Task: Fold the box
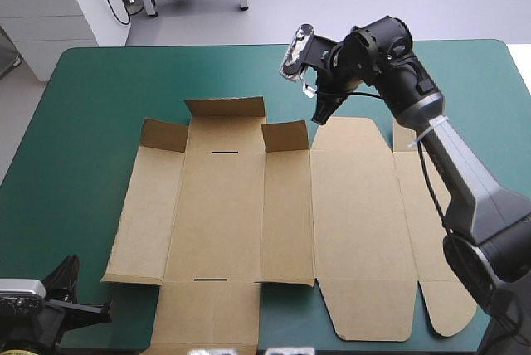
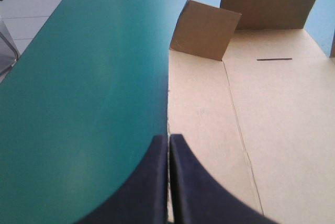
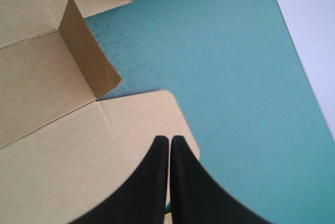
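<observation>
Cardboard covers the middle of the table: the box (image 1: 249,206), a cut sheet of brown board, lies spread flat on the teal-green table cover (image 1: 83,123). Its long axis runs from the table's left side to its right. Only three small brown flaps (image 1: 224,107) along its far edge stand raised. No walls are formed yet, so the folding looks barely begun.

The right gripper (image 3: 169,140), two broad black fins, hangs over the box's far edge. Its fingers are pressed together into one point. Under it is the rounded far corner of a wide flat panel, and the nearest raised flap stands just beside it, toward the box's middle. The tip is well above the board, not touching it.

The left gripper (image 2: 168,141) sits low at the table's near left corner. Its fingers also meet in a closed arch. The box's left edge runs straight ahead of the tip, with bare cover on one side and flat board on the other.

Both arms are near an edge. The right looks better placed for the far flaps, and the left for the long left side panel.
</observation>
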Robot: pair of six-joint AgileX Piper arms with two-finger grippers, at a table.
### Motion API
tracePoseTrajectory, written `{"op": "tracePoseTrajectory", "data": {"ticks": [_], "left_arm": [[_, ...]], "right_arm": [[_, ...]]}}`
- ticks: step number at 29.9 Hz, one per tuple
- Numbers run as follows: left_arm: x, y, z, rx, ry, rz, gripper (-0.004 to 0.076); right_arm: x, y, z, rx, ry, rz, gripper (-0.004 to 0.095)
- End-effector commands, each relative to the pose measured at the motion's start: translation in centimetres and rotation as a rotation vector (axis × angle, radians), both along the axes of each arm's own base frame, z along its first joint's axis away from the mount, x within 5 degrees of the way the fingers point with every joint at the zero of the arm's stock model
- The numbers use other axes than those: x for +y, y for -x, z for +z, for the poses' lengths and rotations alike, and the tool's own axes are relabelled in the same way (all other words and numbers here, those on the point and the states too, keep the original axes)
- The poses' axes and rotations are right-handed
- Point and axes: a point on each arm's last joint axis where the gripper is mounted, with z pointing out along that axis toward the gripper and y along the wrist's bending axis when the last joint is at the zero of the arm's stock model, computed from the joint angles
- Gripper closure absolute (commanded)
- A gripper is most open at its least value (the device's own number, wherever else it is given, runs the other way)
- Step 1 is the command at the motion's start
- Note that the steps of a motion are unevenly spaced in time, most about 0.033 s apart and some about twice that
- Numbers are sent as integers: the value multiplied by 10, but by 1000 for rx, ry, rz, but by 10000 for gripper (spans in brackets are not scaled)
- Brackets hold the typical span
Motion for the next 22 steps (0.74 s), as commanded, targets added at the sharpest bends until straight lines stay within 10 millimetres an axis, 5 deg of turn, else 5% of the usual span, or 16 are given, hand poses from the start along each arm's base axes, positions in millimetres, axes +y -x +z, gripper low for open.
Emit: {"op": "tracePoseTrajectory", "data": {"ticks": [1, 12, 22], "left_arm": [[0, -3, 16, -115, 3, -2, 731], [3, -26, 34, -62, -24, 12, 731], [8, -101, 68, 248, -72, 33, 731]], "right_arm": [[-22, 26, 23, -6, -121, -152, 923], [-99, 100, -8, 57, -289, -443, 923], [-133, 148, -38, 100, -360, -539, 924]]}}
